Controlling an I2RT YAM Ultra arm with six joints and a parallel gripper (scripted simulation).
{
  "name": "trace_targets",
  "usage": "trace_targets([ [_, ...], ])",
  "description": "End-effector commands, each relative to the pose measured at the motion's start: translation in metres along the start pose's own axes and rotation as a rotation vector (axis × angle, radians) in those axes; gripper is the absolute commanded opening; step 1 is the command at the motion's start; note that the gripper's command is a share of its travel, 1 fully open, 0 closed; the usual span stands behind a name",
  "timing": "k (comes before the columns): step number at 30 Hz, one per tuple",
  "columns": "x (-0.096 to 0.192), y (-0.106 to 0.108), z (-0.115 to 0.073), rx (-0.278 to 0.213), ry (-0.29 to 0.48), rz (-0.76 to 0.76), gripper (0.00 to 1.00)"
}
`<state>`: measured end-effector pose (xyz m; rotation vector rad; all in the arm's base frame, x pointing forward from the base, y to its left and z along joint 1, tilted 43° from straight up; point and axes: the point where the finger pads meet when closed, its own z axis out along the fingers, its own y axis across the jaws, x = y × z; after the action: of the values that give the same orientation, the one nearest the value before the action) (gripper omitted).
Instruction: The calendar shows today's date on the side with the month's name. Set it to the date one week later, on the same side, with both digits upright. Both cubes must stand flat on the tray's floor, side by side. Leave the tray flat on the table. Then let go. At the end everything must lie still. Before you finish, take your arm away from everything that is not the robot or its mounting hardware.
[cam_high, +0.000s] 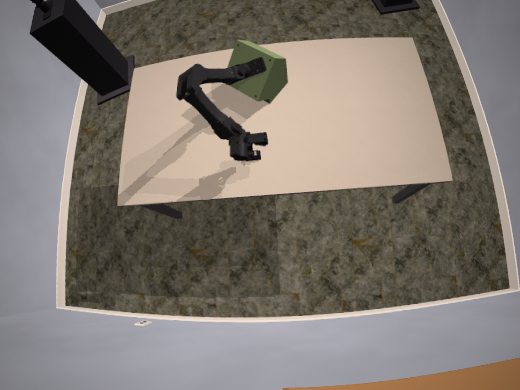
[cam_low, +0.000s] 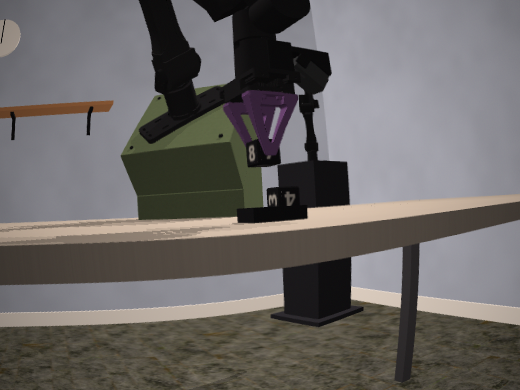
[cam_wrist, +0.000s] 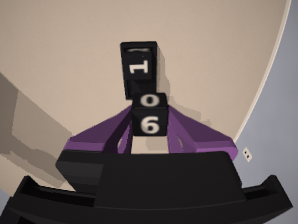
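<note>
My gripper (cam_low: 261, 152) with purple fingers is shut on a black digit cube (cam_low: 256, 153) and holds it in the air above the tray. The held cube shows an 8 in the exterior view, and a 0 and a 6 in the wrist view (cam_wrist: 149, 115). The second cube (cam_low: 283, 197) stands in the black tray (cam_low: 271, 214) on the table, showing a sideways 3 and a 4 there. In the wrist view the second cube lies below the held cube, with a 1 facing up. In the top view the gripper (cam_high: 248, 148) hangs over the table's front middle and hides the tray.
A green angled box (cam_high: 259, 70) carries the arm's base at the back of the table. A black pillar (cam_low: 316, 240) stands behind the table, and another black block (cam_high: 80, 45) stands at the far left corner.
</note>
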<state>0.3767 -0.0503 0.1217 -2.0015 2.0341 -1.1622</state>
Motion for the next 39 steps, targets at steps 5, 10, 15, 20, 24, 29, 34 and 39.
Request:
trace_targets([
  [5, 0.001, 0.005, -0.044, -0.024, 0.000, -0.003, 0.26],
  [10, 0.001, 0.005, -0.047, -0.024, 0.000, -0.003, 0.26],
  [15, 0.001, 0.005, -0.047, -0.024, 0.000, -0.003, 0.26],
  [20, 0.001, 0.005, -0.047, -0.024, 0.000, 0.003, 0.26],
  [24, -0.004, 0.005, -0.046, -0.025, 0.000, 0.061, 0.26],
  [29, -0.011, 0.004, -0.045, -0.027, 0.000, 0.161, 0.26],
  [34, -0.026, 0.002, -0.043, -0.030, 0.001, 0.368, 0.26],
  [39, -0.039, 0.001, -0.041, -0.032, 0.003, 0.541, 0.26],
])
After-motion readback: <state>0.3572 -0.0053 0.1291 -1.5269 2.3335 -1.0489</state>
